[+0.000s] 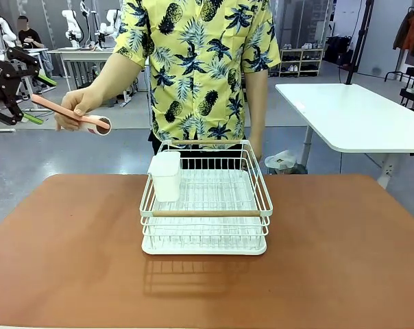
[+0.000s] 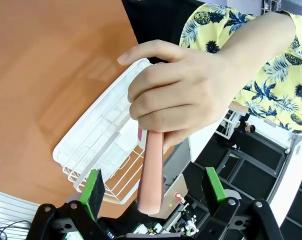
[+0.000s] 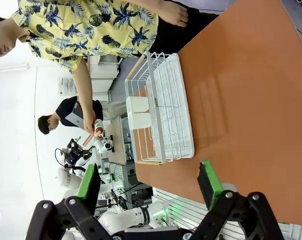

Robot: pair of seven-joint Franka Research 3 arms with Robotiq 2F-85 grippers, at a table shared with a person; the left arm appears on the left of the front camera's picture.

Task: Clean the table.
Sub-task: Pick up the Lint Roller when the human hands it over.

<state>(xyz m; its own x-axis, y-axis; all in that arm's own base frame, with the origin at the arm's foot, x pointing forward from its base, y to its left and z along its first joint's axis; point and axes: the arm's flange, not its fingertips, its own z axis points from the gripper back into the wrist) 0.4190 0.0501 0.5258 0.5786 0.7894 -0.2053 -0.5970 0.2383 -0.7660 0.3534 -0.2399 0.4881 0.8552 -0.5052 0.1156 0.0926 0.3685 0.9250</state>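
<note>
Handover stage: left of the dish rack (image 1: 205, 205) standing on the table (image 1: 70, 240), a person's hand (image 2: 186, 100) offers a pink-handled roller (image 2: 152, 170) between the open jaws of the left gripper (image 2: 153, 185), which must next close on it; the right gripper (image 3: 147, 175) also stands open.

Front view faces across table (image 1: 70, 233), both wrist views rolled, sharing dish rack (image 1: 205, 213)

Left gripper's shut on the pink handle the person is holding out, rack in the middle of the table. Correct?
No: the left gripper is open. The left wrist view shows its green pads apart on either side of the pink handle. The person's hand does hold it out, and the rack is in the middle of the table.
</note>
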